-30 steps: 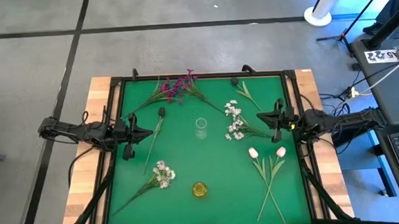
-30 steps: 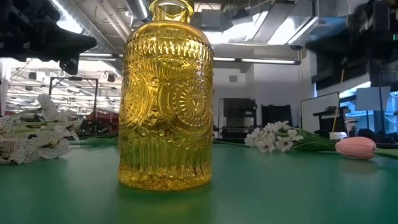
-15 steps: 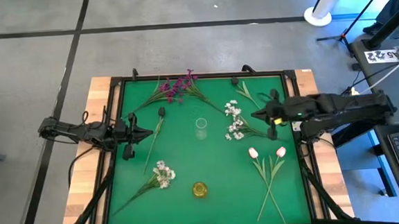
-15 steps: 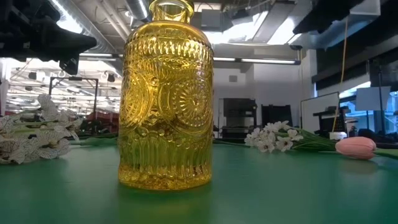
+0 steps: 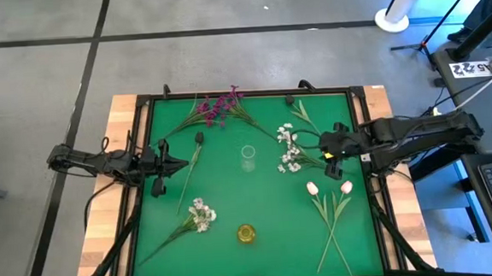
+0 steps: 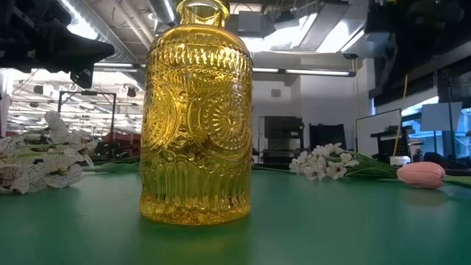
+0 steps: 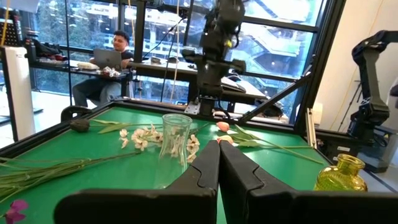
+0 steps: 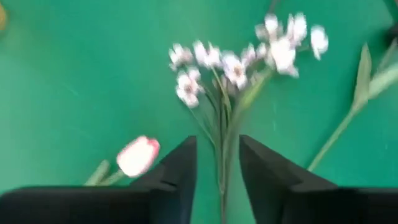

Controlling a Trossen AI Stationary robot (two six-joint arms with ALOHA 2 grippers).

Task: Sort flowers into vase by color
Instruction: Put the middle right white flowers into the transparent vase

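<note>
The flowers lie flat on the green table. Magenta sprigs (image 5: 218, 105) are at the far side and a dark bud (image 5: 199, 138) lies left of centre. One white cluster (image 5: 290, 151) is right of centre, another (image 5: 202, 214) near left. Two pink tulips (image 5: 328, 188) lie near right. A clear vase (image 5: 248, 152) stands mid-table and a yellow vase (image 5: 247, 233) near the front edge. My right gripper (image 5: 327, 147) hovers open and tipped down over the right white cluster's stem (image 8: 222, 137), fingers either side, not touching. My left gripper (image 5: 185, 164) waits shut at the left.
A raised black frame (image 5: 359, 92) runs round the green mat. In the left wrist view a person sits at a desk (image 7: 109, 59) beyond the table. Bare green mat (image 5: 267, 197) lies between the two vases.
My right arm has unfolded from its rest at the table's right edge. Its gripper has sunk, tipped from level to pointing steeply down over the white cluster's stem, and its fingers have parted. The flowers, the vases and the left arm have kept still.
</note>
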